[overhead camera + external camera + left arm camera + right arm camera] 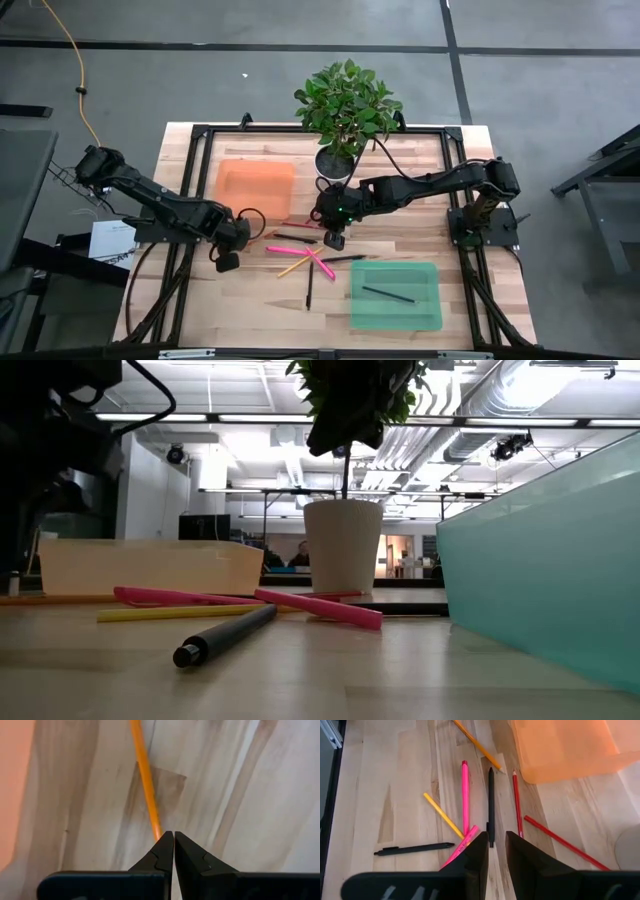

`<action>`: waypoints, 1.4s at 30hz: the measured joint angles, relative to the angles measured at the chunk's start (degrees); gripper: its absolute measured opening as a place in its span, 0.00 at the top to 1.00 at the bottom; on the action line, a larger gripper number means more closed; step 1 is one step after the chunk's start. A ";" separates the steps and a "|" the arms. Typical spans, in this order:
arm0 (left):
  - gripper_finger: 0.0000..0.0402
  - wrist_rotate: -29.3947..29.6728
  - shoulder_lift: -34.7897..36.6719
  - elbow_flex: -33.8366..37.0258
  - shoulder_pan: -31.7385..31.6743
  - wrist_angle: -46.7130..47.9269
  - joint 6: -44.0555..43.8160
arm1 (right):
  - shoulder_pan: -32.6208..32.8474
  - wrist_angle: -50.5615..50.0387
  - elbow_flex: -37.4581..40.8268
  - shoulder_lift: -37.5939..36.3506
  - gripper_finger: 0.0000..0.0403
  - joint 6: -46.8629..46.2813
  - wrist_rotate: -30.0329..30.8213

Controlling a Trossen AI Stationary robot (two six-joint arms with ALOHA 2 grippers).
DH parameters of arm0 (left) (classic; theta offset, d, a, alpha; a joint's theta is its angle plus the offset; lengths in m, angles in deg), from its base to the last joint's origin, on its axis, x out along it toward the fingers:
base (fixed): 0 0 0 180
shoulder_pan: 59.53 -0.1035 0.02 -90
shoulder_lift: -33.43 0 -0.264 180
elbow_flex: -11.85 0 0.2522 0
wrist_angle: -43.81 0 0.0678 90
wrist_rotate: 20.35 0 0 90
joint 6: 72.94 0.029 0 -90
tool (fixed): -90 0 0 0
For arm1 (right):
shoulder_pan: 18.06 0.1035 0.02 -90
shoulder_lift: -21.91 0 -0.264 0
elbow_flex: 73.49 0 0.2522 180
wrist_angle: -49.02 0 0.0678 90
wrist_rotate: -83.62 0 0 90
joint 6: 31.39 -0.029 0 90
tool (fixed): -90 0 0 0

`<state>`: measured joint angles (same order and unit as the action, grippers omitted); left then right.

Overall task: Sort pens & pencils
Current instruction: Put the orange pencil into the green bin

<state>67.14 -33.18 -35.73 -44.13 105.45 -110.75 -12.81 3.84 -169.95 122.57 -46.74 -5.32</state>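
Pens and pencils lie scattered mid-table. In the right wrist view there are two pink pens (465, 795), a black pen (491, 802), another black pen (415, 849), a yellow pencil (443, 815), two red pencils (517, 802) and an orange pencil (479, 746). One dark pen (388, 294) lies in the green tray (420, 310). My right gripper (496, 847) hovers open over the near end of the black pen. My left gripper (173, 837) is shut, with its tips at the end of the orange pencil (145, 775), next to the orange tray (12, 780). My left gripper is shut with its tips at the orange pencil's end (159, 831), and the pencil lies flat on the table. The fingertips hide that end, so I cannot tell whether they touch it.
A potted plant (345, 105) in a white pot (342, 545) stands at the far middle, just behind my right arm. The orange tray (255, 185) sits far left of centre and the green tray near right. A dark pen (225, 635) lies nearest the low camera.
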 joint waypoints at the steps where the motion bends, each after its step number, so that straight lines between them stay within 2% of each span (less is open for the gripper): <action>1: 0.99 -0.64 0.00 0.00 0.00 -0.16 -0.08 | 0.00 0.00 0.00 0.00 0.86 0.21 0.09; 5: 0.97 -2.07 0.01 0.00 0.00 -0.08 -1.07 | -0.02 0.41 0.00 0.00 0.86 0.44 0.22; 14: 0.85 -2.27 0.02 0.00 0.00 0.57 -4.31 | 0.00 1.78 0.00 0.00 0.86 1.49 0.20; 22: 0.88 0.58 0.00 0.00 -0.03 0.60 -4.74 | 0.00 1.79 0.00 0.00 0.86 1.95 0.00; 42: 0.88 0.60 -1.23 1.90 -0.04 0.19 -7.28 | 0.00 2.19 0.00 0.00 0.86 3.45 0.02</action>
<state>67.74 -34.41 -33.83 -44.17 105.64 -118.02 -12.81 6.02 -169.95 122.57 -43.29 -5.30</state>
